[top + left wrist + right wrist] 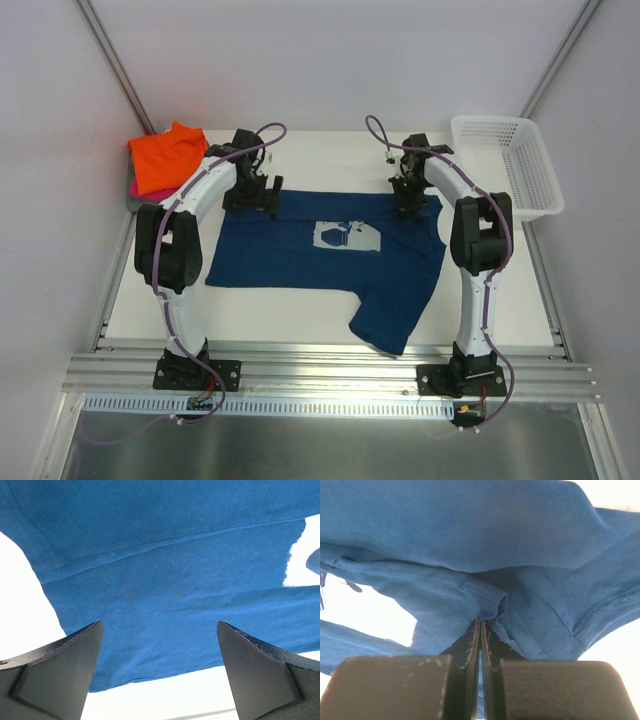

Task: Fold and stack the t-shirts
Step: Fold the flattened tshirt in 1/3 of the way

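A navy t-shirt (pixel 300 262) with a pale chest print (pixel 347 237) lies spread on the white table, one sleeve trailing toward the near right. My left gripper (pixel 252 195) hovers open over the shirt's far left edge. In the left wrist view its fingers (pixel 70 660) straddle the blue cloth (pixel 175 555) and its hem, with nothing between them. My right gripper (pixel 408 205) sits at the shirt's far right edge. The right wrist view shows this gripper (pixel 481 621) shut, a fold of the blue cloth (pixel 470 530) pinched at its tips. Folded orange (pixel 168 157) and pink (pixel 133 186) t-shirts sit stacked at the far left.
A white lattice basket (pixel 541 170) stands at the far right corner of the table. Metal frame rails run along the table's near edge and both sides. Bare white table (pixel 175 695) shows just past the shirt's hem under the left gripper.
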Robot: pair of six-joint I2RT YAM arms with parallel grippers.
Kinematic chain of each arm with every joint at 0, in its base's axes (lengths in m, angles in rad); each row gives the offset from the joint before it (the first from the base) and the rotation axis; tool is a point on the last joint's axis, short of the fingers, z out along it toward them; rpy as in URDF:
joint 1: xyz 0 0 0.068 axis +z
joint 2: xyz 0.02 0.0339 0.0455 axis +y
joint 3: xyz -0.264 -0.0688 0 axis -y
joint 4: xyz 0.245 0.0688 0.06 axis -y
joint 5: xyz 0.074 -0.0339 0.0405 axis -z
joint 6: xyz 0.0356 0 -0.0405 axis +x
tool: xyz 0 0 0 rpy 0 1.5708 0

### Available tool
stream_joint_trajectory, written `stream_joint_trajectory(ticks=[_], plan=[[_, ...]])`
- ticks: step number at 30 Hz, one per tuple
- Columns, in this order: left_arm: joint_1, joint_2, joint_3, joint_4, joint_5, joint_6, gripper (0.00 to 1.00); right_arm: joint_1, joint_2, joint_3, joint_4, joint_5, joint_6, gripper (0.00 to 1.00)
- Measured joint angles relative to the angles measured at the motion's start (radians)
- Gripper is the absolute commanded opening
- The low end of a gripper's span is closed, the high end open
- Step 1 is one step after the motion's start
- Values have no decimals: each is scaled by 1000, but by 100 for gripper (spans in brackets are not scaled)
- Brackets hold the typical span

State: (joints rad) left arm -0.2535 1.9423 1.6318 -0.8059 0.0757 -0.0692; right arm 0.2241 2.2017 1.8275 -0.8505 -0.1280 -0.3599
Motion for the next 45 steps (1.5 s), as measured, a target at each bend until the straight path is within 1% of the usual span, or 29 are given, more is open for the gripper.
stream_joint_trajectory(ticks=[3,6,14,18,19,21,22,23,25,27,28,31,34,37,45], plan=[[5,0,0,0,1,0,99,0,-9,-8,-2,-13,7,0],[6,0,0,0,4,-1,99,5,-58,-57,-17,-31,21,1],[6,0,14,0,29,-17,99,86,-334,-257,-62,-130,84,1],[6,0,18,0,30,-21,99,125,-376,-331,-72,-208,109,1],[6,0,19,0,30,-21,99,129,-373,-344,-74,-224,116,6],[6,0,19,0,30,-21,99,130,-370,-357,-81,-246,132,22],[6,0,19,0,29,-21,99,130,-369,-360,-84,-256,144,43],[6,0,19,0,29,-21,99,130,-369,-360,-86,-267,157,53],[6,-2,19,0,29,-21,99,130,-369,-360,-88,-283,164,66],[6,-6,19,0,28,-20,99,130,-369,-359,-90,-284,162,73],[6,-12,19,0,27,-20,99,130,-369,-354,-92,-282,162,75],[6,-32,19,0,23,-20,99,130,-360,-319,-91,-269,156,75],[6,-53,19,0,20,-19,99,129,-344,-282,-71,-248,144,72],[6,-70,18,0,20,-19,99,125,-318,-267,-42,-225,129,73],[5,-73,3,0,20,-19,99,83,-132,-207,-13,-190,86,72]])
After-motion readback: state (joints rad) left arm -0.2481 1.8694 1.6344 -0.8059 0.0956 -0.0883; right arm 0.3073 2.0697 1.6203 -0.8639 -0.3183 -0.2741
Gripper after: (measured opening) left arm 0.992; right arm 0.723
